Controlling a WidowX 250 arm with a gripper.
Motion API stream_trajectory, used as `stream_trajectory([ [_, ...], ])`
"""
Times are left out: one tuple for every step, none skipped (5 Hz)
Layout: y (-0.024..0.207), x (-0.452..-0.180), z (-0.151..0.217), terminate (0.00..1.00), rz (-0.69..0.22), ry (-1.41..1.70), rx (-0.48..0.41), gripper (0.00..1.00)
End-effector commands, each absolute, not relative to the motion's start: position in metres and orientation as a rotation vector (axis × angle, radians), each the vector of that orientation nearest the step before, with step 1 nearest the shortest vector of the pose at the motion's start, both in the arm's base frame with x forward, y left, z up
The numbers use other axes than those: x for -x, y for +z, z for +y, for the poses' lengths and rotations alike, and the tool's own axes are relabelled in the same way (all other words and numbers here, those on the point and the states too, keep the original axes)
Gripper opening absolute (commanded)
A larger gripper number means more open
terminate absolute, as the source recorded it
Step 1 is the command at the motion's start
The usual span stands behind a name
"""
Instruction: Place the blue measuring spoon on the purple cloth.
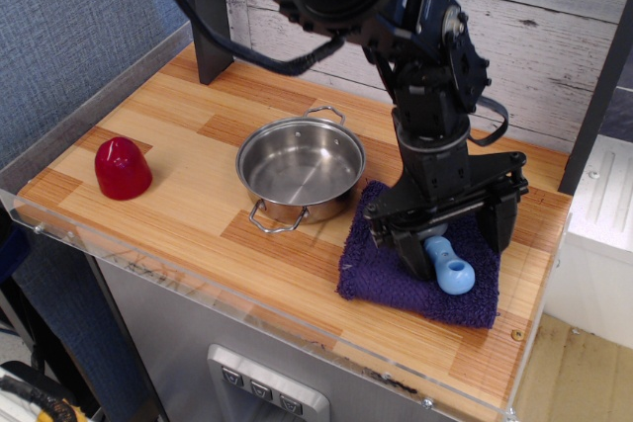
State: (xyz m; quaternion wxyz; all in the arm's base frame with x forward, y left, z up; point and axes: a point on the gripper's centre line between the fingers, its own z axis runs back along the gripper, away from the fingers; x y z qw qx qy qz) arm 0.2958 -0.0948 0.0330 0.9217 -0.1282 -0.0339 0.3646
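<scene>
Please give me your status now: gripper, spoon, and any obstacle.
Gripper low over purple cloth, fingers either side of blue measuring spoon; grip unclear. Spoon on or just above cloth. Steel pot beside cloth, not blocking.

Steel pot (301, 170) mid-table (178, 195), empty, upright; red dome-shaped object (123, 168) near left edge.
</scene>
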Motion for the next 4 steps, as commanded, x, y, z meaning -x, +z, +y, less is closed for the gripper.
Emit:
stream_trajectory([
  [0.111, -0.324, -0.087, 0.0, -0.254, 0.705, 0.355, 1.0],
  [0.145, -0.33, -0.081, 0.0, -0.3, 0.721, 0.378, 1.0],
  [0.178, -0.329, -0.066, 0.0, -0.374, 0.754, 0.4, 1.0],
  [0.204, -0.323, -0.047, 1.0, -0.453, 0.77, 0.397, 1.0],
])
